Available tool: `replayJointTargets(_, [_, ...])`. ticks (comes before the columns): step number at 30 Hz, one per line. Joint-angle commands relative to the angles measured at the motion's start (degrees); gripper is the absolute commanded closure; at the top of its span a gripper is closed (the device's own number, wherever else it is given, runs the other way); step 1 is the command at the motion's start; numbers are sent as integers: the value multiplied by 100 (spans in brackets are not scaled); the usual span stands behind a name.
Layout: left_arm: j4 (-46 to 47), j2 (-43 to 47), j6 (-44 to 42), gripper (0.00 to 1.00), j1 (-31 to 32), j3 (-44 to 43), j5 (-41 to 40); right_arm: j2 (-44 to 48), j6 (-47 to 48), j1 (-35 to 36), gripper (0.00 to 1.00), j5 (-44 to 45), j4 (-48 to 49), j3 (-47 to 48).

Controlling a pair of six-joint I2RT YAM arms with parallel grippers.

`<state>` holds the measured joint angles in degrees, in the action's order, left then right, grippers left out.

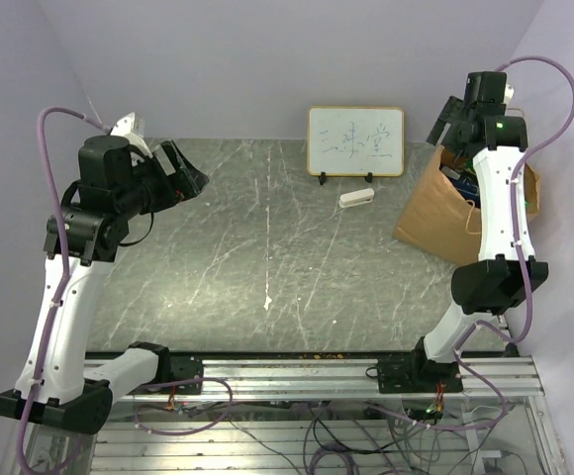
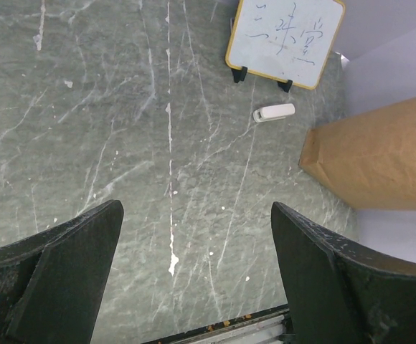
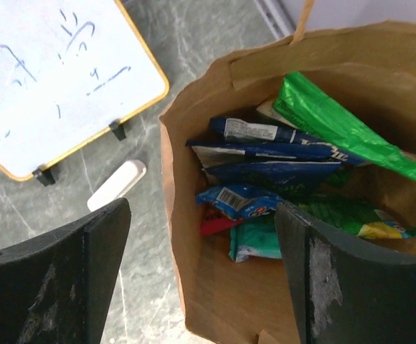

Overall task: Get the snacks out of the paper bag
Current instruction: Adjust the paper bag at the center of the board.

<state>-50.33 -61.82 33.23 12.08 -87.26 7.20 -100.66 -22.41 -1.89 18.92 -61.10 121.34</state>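
Observation:
The brown paper bag point(image 1: 435, 213) stands open at the table's right edge; it also shows in the left wrist view point(image 2: 380, 154). In the right wrist view the paper bag point(image 3: 215, 287) holds several snacks: a green chip bag point(image 3: 337, 122), a dark blue bag point(image 3: 280, 161), a small blue pack point(image 3: 240, 201), a teal pack point(image 3: 254, 240). My right gripper point(image 3: 202, 272) is open and empty, hovering above the bag's mouth; in the top view the right gripper point(image 1: 452, 117) is over the bag's far side. My left gripper point(image 1: 190, 176) is open and empty, raised over the table's left side.
A small framed whiteboard point(image 1: 355, 142) stands at the back centre, with a white eraser point(image 1: 356, 198) lying in front of it. The grey marble table point(image 1: 267, 257) ends at a metal rail point(image 1: 307, 371) at the near edge. Walls close in on both sides.

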Motion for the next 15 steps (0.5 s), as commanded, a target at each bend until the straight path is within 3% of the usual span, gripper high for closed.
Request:
replayJointTargets(1, [156,-7,-98,5,67,-124,-87,37,-53,-150,21,-685,163,-282])
replayJointTargets(6, [188,-40,-25,5,65,-115,-14,-158,62,-158,35,-807,39,-196])
replayJointTargets(12, [-78,-261,6,5,67,-234,-63,-288,48,-132,62,-860,-50,9])
replayJointTargets(15, [-125,-318,50,5,67,-249,-31,-343,135,-104,66,-721,-165,63])
